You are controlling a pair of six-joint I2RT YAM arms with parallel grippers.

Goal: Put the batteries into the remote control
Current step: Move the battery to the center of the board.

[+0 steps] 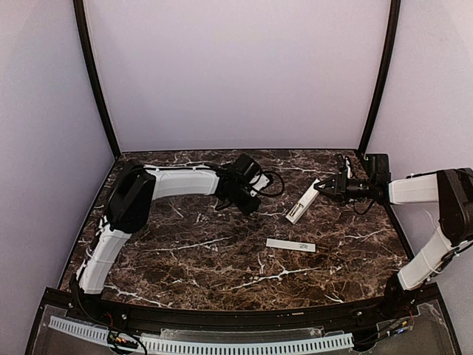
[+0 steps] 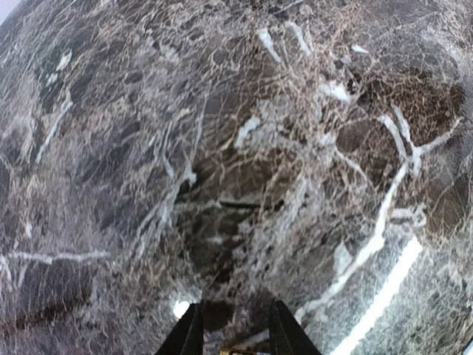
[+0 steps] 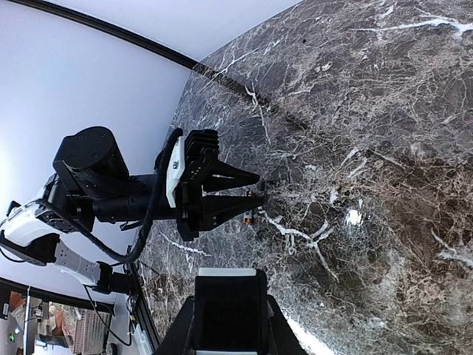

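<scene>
My right gripper (image 1: pixel 325 188) is shut on the remote control (image 1: pixel 303 201), a white bar held slanting over the back right of the table. In the right wrist view the remote control (image 3: pixel 225 303) fills the space between the jaws. My left gripper (image 1: pixel 248 198) points down at the table left of the remote. Its two fingers stand narrowly apart at the marble, with a small dark and gold battery (image 3: pixel 250 216) between them. In the left wrist view only a gold edge of that battery (image 2: pixel 236 350) shows between the fingers (image 2: pixel 188 333).
A thin flat white cover strip (image 1: pixel 290 245) lies on the dark marble table (image 1: pixel 192 259), in front of the remote. Black frame posts (image 1: pixel 96 81) rise at the back corners, and pale walls close in the back and sides.
</scene>
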